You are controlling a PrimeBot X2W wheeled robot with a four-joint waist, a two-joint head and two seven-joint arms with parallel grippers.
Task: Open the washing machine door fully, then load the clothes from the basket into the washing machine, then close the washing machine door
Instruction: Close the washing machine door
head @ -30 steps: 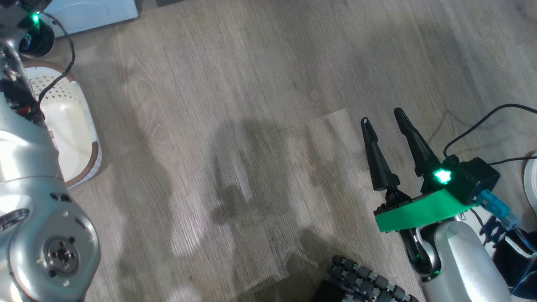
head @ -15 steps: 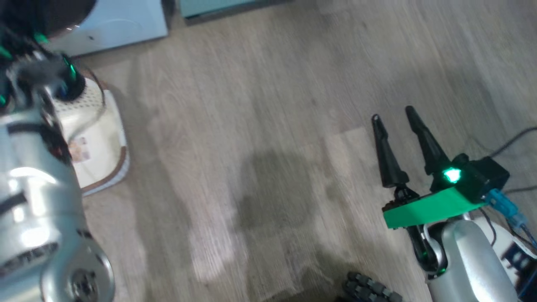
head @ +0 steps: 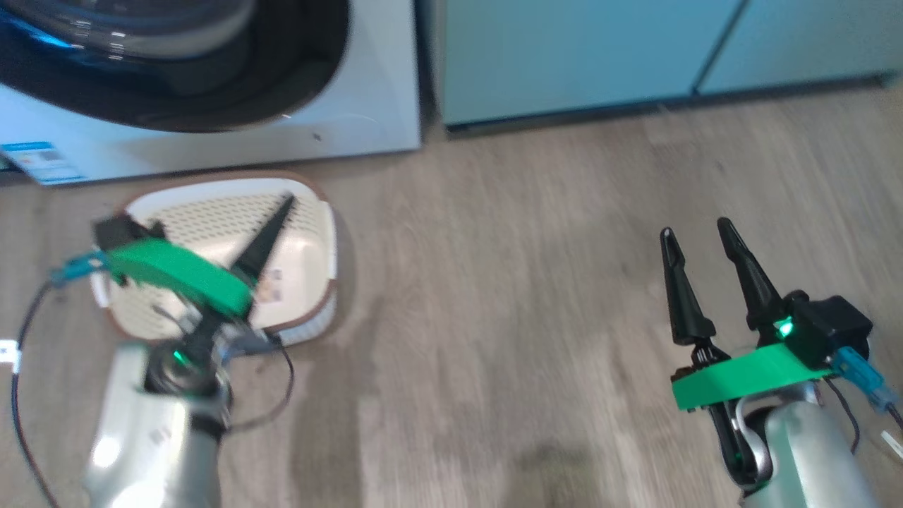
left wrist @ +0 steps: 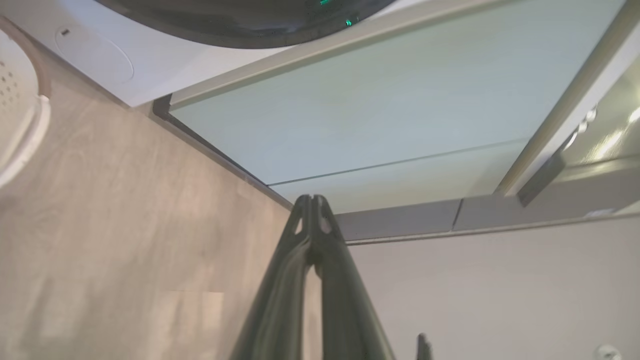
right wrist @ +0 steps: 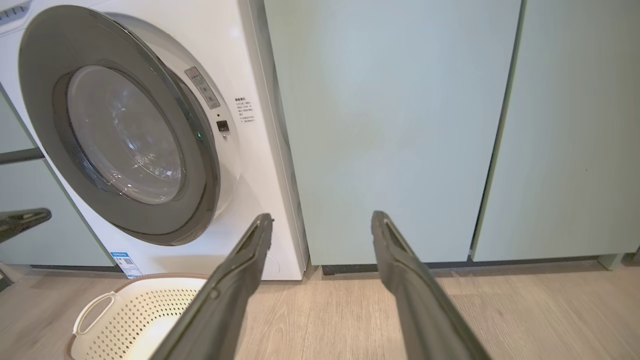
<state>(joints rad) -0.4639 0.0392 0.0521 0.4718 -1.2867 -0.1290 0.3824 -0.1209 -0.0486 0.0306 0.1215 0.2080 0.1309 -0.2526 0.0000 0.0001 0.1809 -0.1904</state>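
The white washing machine [head: 367, 106] stands at the top left, and its door [head: 303, 77] with the black rim is swung partly out from the front. In the right wrist view the door [right wrist: 125, 135] stands ajar off the washing machine [right wrist: 250, 150]. On the floor before it sits the cream basket [head: 233, 174], with its base sticker bare. My left gripper [head: 286, 202] hangs over the basket, shut and holding nothing; its fingers [left wrist: 311, 200] are pressed together. Far right over bare floor, my right gripper [head: 695, 228] is open and holds nothing. The clothes are out of view.
Pale teal cabinets [head: 564, 56] run along the wall to the right of the machine, down to a dark kick strip. Wood floor [head: 494, 317] lies between my two grippers. A black cable [head: 21, 395] loops beside my left forearm.
The head camera has swung up, bringing the machine, door and cabinets into view. My left arm now shows its shut gripper over the basket. The right gripper stays open.
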